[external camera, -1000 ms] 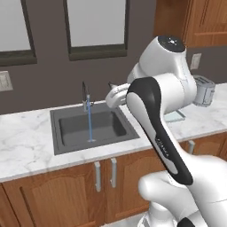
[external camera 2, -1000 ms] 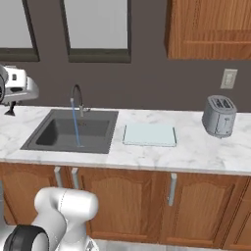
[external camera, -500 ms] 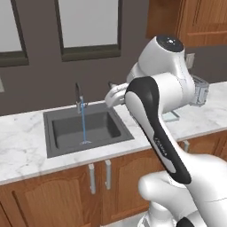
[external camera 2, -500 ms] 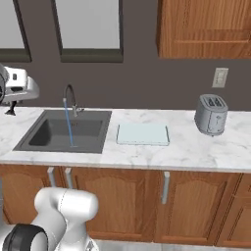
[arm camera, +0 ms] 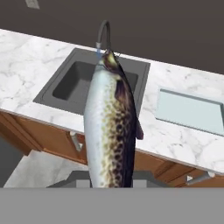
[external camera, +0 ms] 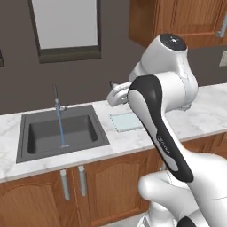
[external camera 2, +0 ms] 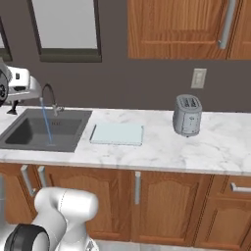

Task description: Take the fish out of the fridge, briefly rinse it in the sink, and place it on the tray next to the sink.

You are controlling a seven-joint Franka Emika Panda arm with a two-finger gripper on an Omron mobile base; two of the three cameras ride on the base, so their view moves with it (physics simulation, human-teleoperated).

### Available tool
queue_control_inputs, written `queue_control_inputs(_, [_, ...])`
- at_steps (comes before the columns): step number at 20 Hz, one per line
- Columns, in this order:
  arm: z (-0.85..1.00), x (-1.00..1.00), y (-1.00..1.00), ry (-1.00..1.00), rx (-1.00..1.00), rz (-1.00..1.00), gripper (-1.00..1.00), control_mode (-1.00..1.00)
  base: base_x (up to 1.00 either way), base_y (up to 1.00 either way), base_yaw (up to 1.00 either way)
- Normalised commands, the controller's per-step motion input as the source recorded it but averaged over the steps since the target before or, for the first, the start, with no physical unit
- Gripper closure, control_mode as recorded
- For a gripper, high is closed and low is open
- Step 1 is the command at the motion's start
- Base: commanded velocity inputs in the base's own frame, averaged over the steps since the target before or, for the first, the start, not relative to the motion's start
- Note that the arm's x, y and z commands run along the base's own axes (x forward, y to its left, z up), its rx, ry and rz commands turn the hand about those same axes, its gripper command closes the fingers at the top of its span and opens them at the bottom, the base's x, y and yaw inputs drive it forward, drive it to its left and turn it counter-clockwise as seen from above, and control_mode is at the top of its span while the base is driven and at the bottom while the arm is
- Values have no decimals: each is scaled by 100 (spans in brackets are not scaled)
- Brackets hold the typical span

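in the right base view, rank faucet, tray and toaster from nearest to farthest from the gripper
The gripper hangs at the far left, above the sink's back corner.
1. faucet, just right of it, behind the basin
2. tray, on the counter right of the sink
3. toaster, furthest right along the counter

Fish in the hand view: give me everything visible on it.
The slender silvery-grey fish has a pale belly side, a dark brown speckled back and a small dark fin on its flank. It points lengthwise away from the camera, rising from the bottom where the pincer is shut on it. It hangs in the air, with the dark grey sink basin and marble counter behind it.
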Motion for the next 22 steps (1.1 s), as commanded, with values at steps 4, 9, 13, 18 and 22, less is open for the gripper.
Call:
queue_control_inputs(4, [0,0,0,0,0,0,100,100,74,-23,0])
queue_control_inputs(9, [0,0,0,0,0,0,100,100,75,-4,0])
queue_control_inputs(13, [-8,19,-3,3,1,1,100,-100,29,0,0])
queue_control_inputs(18, [-40,44,-26,12,29,7,100,-100,0,0,0])
queue_control_inputs(22, [-65,35,0,27,33,11,100,-100,0,0,0])
